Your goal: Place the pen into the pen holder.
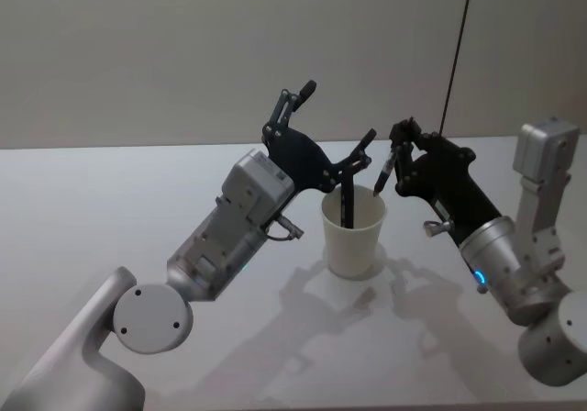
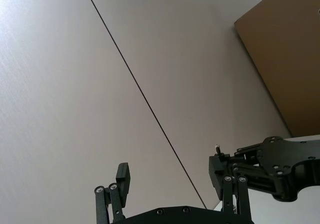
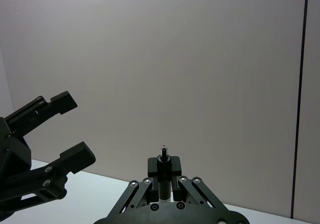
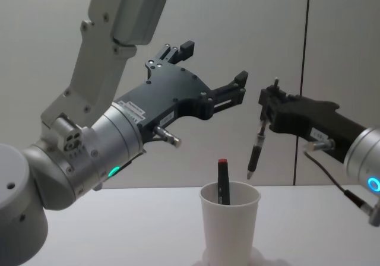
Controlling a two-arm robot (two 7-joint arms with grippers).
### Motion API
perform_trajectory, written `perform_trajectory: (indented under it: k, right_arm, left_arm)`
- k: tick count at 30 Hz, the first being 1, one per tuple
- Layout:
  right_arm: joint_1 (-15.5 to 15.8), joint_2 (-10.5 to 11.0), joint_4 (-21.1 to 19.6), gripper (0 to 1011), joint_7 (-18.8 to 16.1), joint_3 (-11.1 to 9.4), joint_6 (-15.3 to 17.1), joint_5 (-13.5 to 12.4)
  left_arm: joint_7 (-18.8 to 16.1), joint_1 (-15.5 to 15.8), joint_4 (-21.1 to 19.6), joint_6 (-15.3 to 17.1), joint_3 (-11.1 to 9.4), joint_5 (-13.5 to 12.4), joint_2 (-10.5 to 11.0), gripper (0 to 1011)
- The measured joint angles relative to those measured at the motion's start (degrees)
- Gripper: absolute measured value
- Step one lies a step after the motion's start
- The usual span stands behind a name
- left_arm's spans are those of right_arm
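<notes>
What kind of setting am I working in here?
Probably a lab or test room. A bare white table stands against a plain pale wall, holding just a paper cup as pen holder. The right tool holds a pen above it; the left tool is open.

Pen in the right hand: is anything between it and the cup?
Nothing visible blocks it. The pen hangs tip-down in the right hand, above the pen holder rim. One pen already stands inside; the open left hand hovers higher up.
</notes>
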State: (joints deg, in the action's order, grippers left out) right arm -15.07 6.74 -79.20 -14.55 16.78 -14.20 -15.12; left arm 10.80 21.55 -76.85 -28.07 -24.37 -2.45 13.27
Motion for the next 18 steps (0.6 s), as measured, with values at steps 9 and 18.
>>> perform_trajectory:
  k: [9, 18]
  right_arm:
    - [-1.6, -1.2, 3.1, 132, -0.3, 0.4, -1.0, 0.2]
    - [-3.1, -2.2, 6.1, 276, -0.4, 0.8, -1.5, 0.6]
  left_arm:
    - [0.0, 0.0, 0.0, 0.0, 0.0, 0.0, 0.0, 1004]
    - [0.0, 0.0, 0.0, 0.0, 0.0, 0.0, 0.0, 1004]
